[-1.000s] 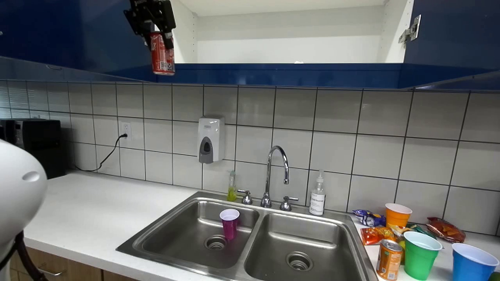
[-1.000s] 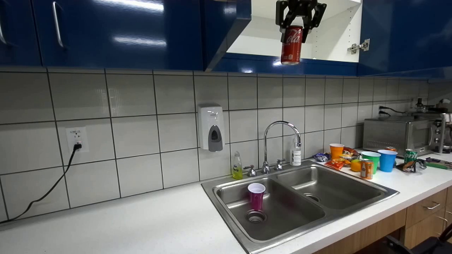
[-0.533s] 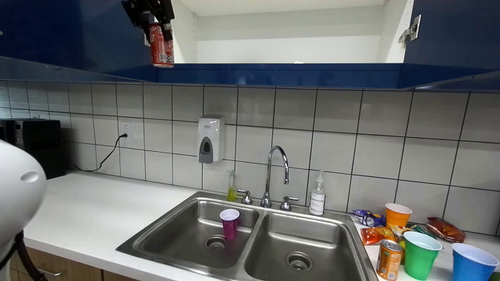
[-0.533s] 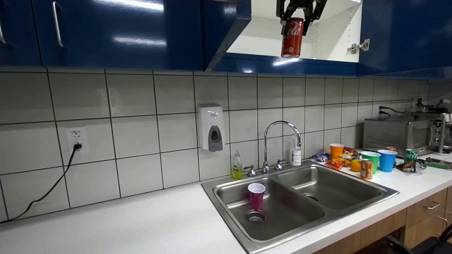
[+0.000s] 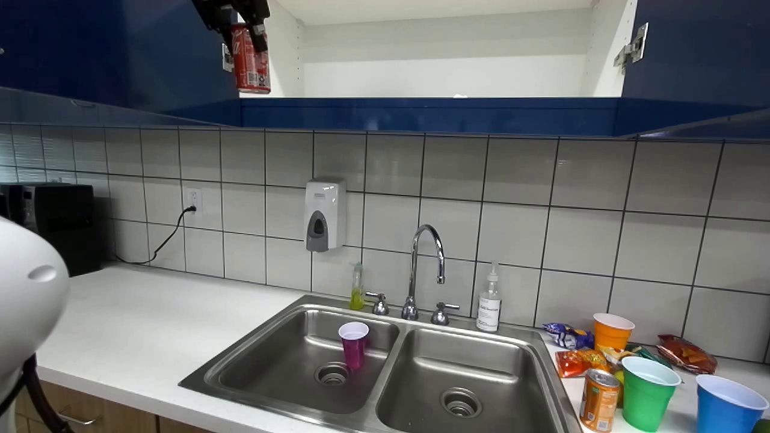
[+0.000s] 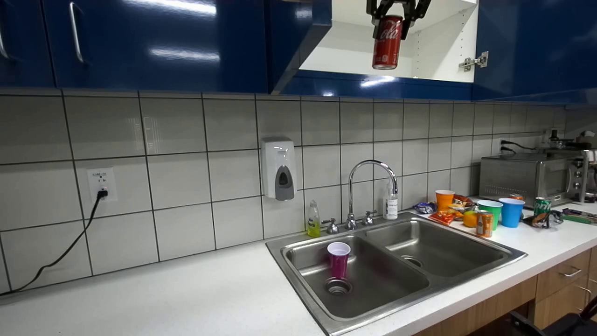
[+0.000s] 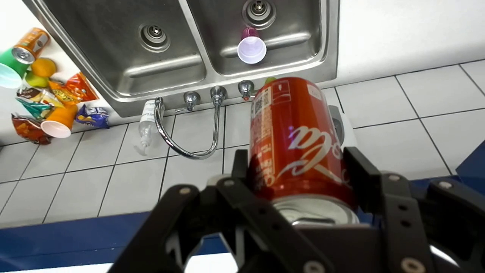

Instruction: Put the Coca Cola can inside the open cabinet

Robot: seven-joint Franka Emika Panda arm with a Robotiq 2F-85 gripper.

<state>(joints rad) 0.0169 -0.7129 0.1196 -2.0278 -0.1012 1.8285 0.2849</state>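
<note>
Only the wrist view gives me the pull tab (image 7: 313, 220) on the Coke can (image 7: 299, 140); an exterior view takes in a metal oven (image 6: 510, 179), and a black machine (image 5: 66, 228) stands on the counter (image 5: 150, 325) in an exterior view. That counter is white, wooden drawers (image 6: 552, 282) below it, a steel double sink (image 5: 387, 373) set into it; a purple cup (image 5: 354, 349) is in the left basin as both exterior views have it. Snack bags (image 5: 582, 362), a blue cup (image 5: 729, 404) and an orange can (image 5: 599, 400) crowd the counter beside the sink, and on the wall of pale tiles (image 5: 448, 165) a soap dispenser (image 5: 325, 215) hangs near the tap (image 5: 413, 270). My gripper (image 7: 299, 165) is clamped on the Coke can near its top end, holding it in the air in front of the open cabinet (image 5: 430, 114), base showing just above the blue bottom edge in both exterior views. The silvery end points up at me, the base down; the long axis is nearly upright, leaning slightly.
</note>
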